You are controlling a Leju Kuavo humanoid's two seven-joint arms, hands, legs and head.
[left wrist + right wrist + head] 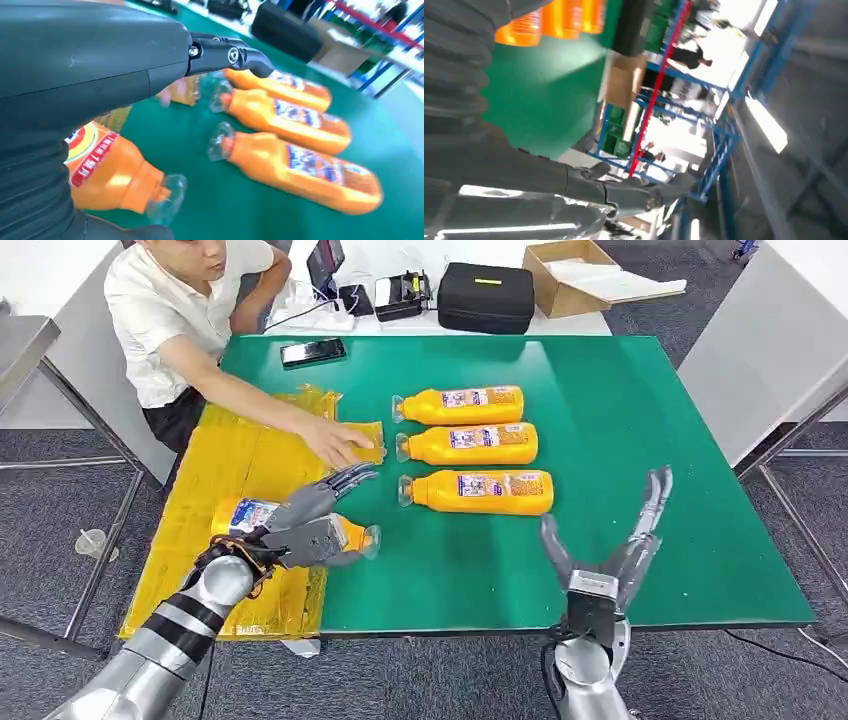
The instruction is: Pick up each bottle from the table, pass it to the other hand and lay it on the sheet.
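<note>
At the left edge of the green bench (620, 420) lies the yellow sheet (230, 470), with a person's hand (338, 443) pressing on its far corner. The left hand (312, 520) is open over an orange bottle (245, 515), fingers stretched out; the bottle lies on its side over the sheet's near part, its clear cap (371, 540) reaching past the sheet's edge over the green. Whether it touches the sheet cannot be told. Further right, three orange bottles (478, 443) lie side by side on the bench, caps toward the sheet. Near the bench's front edge, the right hand (610, 540) is raised with its fingers spread wide, holding nothing.
</note>
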